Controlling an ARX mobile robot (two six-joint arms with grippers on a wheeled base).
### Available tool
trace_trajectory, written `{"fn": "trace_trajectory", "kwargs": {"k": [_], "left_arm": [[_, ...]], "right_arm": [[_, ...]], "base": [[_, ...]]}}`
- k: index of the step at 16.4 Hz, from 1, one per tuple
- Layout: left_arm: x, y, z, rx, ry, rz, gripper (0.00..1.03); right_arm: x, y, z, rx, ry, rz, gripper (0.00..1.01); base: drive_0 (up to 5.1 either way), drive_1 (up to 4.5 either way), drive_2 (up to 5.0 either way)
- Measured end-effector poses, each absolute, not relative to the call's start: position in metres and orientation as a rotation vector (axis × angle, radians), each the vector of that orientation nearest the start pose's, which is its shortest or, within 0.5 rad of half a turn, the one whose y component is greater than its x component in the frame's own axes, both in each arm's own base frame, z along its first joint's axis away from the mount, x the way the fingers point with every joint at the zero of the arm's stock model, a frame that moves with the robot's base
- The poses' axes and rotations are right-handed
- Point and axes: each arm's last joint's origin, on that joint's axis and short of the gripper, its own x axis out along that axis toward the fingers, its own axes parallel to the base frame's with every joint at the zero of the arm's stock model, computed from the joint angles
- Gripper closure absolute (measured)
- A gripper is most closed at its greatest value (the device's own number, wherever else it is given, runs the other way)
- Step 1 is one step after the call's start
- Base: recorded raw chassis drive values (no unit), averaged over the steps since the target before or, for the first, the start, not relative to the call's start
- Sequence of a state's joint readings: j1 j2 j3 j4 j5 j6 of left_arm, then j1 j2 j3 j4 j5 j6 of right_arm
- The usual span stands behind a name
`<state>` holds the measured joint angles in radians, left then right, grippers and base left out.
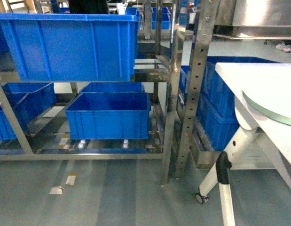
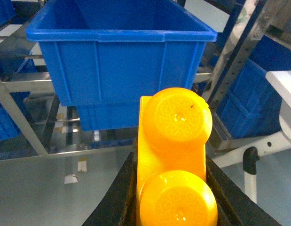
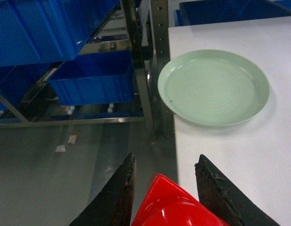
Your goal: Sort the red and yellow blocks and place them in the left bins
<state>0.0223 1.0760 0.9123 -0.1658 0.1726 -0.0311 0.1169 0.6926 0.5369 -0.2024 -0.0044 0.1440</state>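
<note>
Yellow block (image 2: 176, 160) was clamped in the left gripper (image 2: 171, 197), facing the upper blue bin (image 2: 121, 35). Red block (image 3: 176, 207) sat between the right gripper's (image 3: 166, 188) jaws, beside the green plate (image 3: 213, 87). Neither was dropped yet; both placements remained, I judged.
</note>
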Motion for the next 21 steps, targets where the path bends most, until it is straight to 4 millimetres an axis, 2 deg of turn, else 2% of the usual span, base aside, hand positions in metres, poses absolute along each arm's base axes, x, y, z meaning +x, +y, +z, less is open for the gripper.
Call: {"fn": "trace_trajectory", "kwargs": {"k": [21], "left_arm": [[0.237, 0.0003, 0.3241, -0.07, 0.331, -0.143, 0.76]], "right_arm": [[0.1577, 0.0187, 0.2578, 0.122, 0.374, 0.094, 0.68]], "base": [[-4.9, 1.2, 3.4]]}}
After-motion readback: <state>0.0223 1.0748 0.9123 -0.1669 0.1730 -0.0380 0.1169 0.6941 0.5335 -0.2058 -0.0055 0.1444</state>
